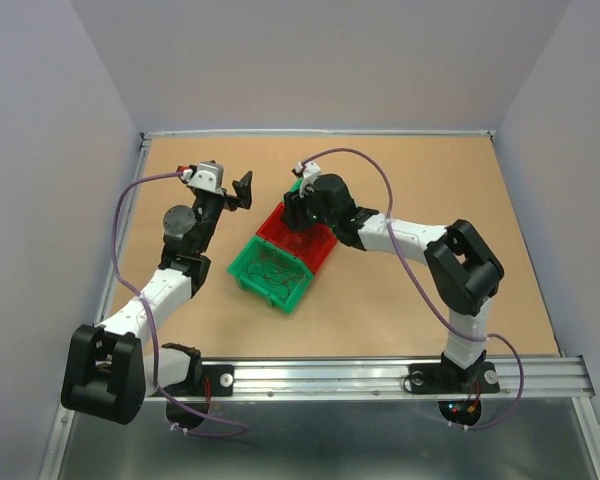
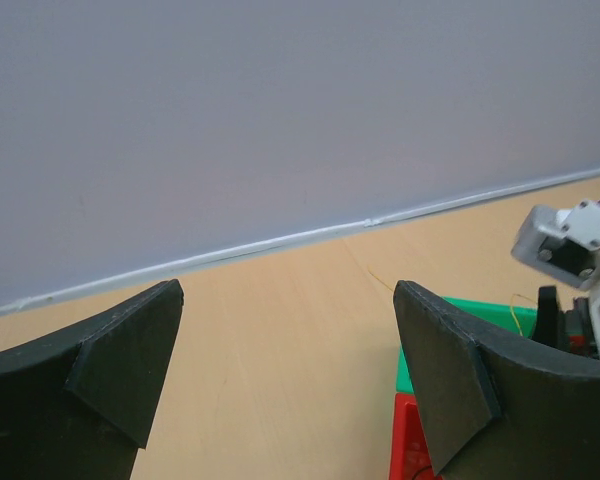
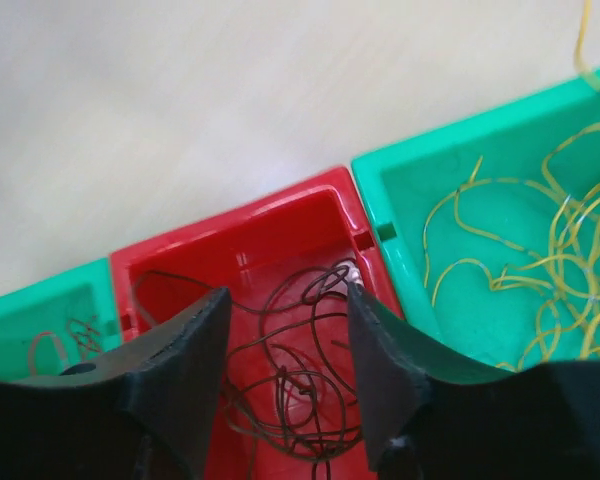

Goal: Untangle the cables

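We find dark brown wires (image 3: 290, 345) in the red bin (image 3: 280, 212), yellow wires (image 3: 540, 262) in the green bin (image 3: 450, 132) (walls touching). Our right gripper (image 3: 287, 300) hangs above, jaws apart; our left gripper (image 2: 288, 300) gapes, empty.

A tan wooden table (image 1: 460, 200), walled by pale grey panels on three sides, carries a diagonal row of three small plastic bins set edge to edge near its middle: a green bin (image 1: 252, 288) nearest the front, a red bin (image 1: 272, 225) touching it behind, and a second green bin (image 3: 480, 118) beyond that. A thin yellow wire (image 2: 370, 275) lies on the bare wood just beside the far bin. A metal rail (image 1: 330, 378) runs along the table's near edge.
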Controlling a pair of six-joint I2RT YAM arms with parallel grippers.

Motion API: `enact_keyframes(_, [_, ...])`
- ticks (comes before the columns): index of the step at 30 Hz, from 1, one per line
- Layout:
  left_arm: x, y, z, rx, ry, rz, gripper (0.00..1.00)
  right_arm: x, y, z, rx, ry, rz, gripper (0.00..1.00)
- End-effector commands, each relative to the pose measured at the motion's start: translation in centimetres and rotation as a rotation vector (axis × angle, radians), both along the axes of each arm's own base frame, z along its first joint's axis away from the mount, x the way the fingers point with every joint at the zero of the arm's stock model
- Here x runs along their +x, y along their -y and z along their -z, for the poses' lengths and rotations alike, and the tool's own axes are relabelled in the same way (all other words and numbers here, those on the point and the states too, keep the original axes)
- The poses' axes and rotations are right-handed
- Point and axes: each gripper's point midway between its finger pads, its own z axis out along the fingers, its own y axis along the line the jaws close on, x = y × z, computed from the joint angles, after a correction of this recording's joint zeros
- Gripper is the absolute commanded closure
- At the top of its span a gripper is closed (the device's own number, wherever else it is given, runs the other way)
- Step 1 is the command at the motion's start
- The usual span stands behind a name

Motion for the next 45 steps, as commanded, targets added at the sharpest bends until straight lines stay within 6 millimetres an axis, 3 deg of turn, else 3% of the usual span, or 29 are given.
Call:
enact_keyframes(1, [-0.4,-0.3,-2.2,-0.002,0.084,-0.003,0.01,-0.2,0.0,-5.4,0.03,0.111,-0.003,0.39])
enact_keyframes(5, [-0.4,-0.2,-2.2,0.001,0.085,0.001,0.01,-0.4,0.3,-6.8,0.031,0.128,0.006,0.32])
enact_keyframes(10, [-0.4,-0.6,-2.3,-0.001,0.067,-0.021,0.01,-1.1,2.0,-8.4,0.033,0.161,0.041,0.13])
enact_keyframes(12, [-0.3,-1.1,-3.0,-0.017,0.067,-0.047,0.01,-1.9,3.3,-9.2,0.039,0.192,0.063,0.08])
enact_keyframes(13, [-0.4,-1.3,-3.3,-0.019,0.058,-0.058,0.01,-1.7,3.9,-10.5,0.068,0.242,0.095,0.07])
enact_keyframes(14, [-0.4,-1.9,-3.6,-0.032,0.054,-0.086,0.01,-2.5,5.7,-10.7,0.071,0.273,0.137,0.06])
enact_keyframes(15, [-0.8,-2.2,-4.1,-0.036,0.055,-0.098,0.01,-2.6,6.5,-12.8,0.125,0.345,0.168,0.05])
enact_keyframes(16, [-1.0,-3.0,-4.3,-0.046,0.053,-0.138,0.01,-3.8,9.0,-12.7,0.135,0.373,0.23,0.04])
enact_keyframes(17, [-1.5,-3.4,-4.7,-0.052,0.058,-0.153,0.01,-3.6,8.9,-14.0,0.175,0.408,0.235,0.04])
enact_keyframes(18, [-2.0,-3.9,-5.0,-0.059,0.061,-0.168,0.01,-4.7,11.0,-16.9,0.235,0.478,0.29,0.02])
enact_keyframes(19, [-3.3,-4.4,-5.1,-0.067,0.062,-0.176,0.01,-5.8,12.2,-15.2,0.236,0.487,0.296,0.0])
enact_keyframes(21, [-5.7,-5.1,-4.6,-0.065,0.076,-0.179,0.01,-7.8,14.7,-15.4,0.254,0.541,0.317,0.0])
enact_keyframes(24, [-8.3,-4.1,-2.7,-0.006,0.097,-0.096,0.01,-8.9,17.2,-14.9,0.248,0.565,0.381,0.0])
enact_keyframes(25, [-9.8,-4.2,-3.2,-0.004,0.142,-0.078,0.01,-9.7,18.4,-14.6,0.254,0.572,0.406,0.0])
enact_keyframes(26, [-10.3,-3.7,-1.0,0.041,0.123,-0.047,0.01,-10.0,19.3,-14.0,0.249,0.57,0.433,0.0])
enact_keyframes(28, [-11.9,-3.9,0.0,0.057,0.144,-0.036,0.01,-11.1,20.8,-15.1,0.291,0.605,0.459,0.0])
enact_keyframes(29, [-12.3,-3.8,0.3,0.065,0.154,-0.03,0.01,-11.6,21.4,-14.2,0.276,0.61,0.46,0.0])
enact_keyframes(31, [-13.4,-4.3,0.0,0.061,0.199,-0.04,0.01,-12.4,22.3,-14.2,0.288,0.632,0.468,0.0])
enact_keyframes(32, [-13.4,-4.2,0.7,0.065,0.191,-0.039,0.01,-13.3,23.2,-15.7,0.341,0.669,0.483,0.0])
enact_keyframes(33, [-13.4,-4.3,0.8,0.069,0.187,-0.041,0.01,-13.7,23.6,-14.7,0.338,0.666,0.486,0.0])
enact_keyframes(38, [-12.3,-4.1,1.9,0.097,0.145,-0.045,0.01,-16.8,25.8,-16.6,0.502,0.795,0.477,0.0])
enact_keyframes(45, [-11.2,-4.0,3.4,0.139,0.107,-0.053,0.01,-17.1,26.6,-16.2,0.517,0.802,0.504,0.0])
